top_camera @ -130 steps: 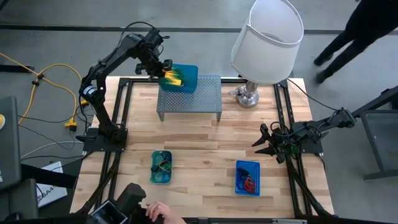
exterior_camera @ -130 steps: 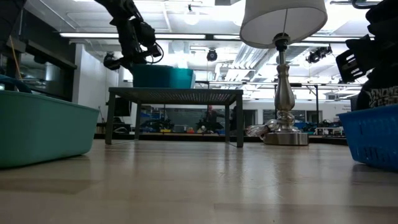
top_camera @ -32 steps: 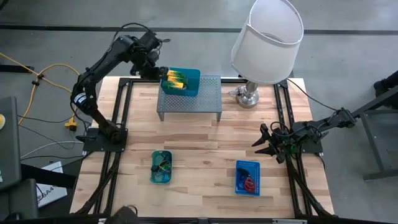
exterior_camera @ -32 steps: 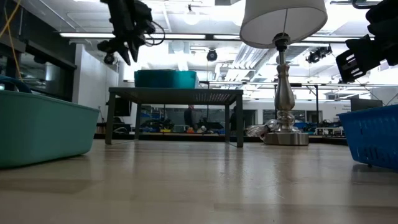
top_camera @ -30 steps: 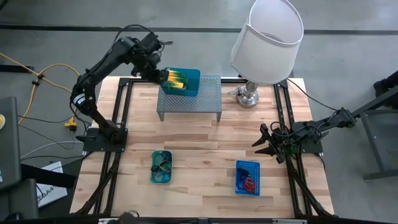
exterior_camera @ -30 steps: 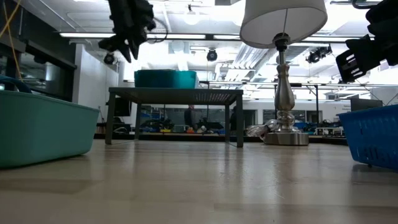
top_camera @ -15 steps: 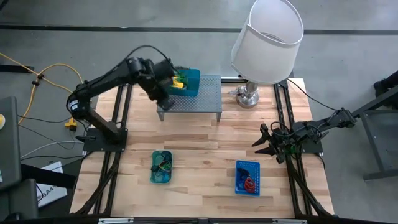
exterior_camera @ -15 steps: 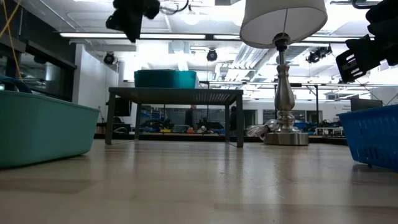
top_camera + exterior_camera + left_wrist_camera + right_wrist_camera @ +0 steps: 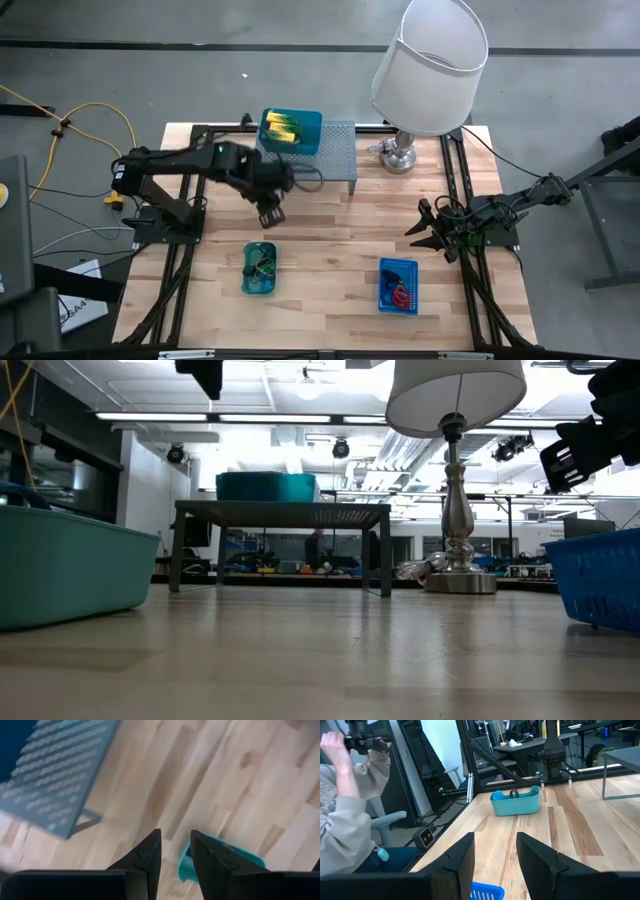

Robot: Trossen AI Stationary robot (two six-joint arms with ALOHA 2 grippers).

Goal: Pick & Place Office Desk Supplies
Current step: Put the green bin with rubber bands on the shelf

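A teal tray [image 9: 291,130] holding yellow-green blocks [image 9: 281,128] rests on the far-left corner of the grey riser shelf [image 9: 320,155]. A second teal tray [image 9: 259,268] with band loops lies on the table near the front. A blue mesh basket [image 9: 398,285] with a red loop lies to its right. My left gripper [image 9: 268,214] hangs high over the table between the riser and the near tray, pointing steeply down, open and empty [image 9: 175,840]. My right gripper [image 9: 424,231] waits open at the table's right side.
A lamp with a white shade [image 9: 430,62] stands at the far right beside the riser. A person [image 9: 345,810] sits beyond the table's left side in the right wrist view. Bare wood lies between the riser and the two front containers.
My left gripper has swung from beside the tray on the riser toward the table's near edge and middle, staying high and rolling about its own axis. It now hangs in front of the riser. The tray on the riser has stayed put.
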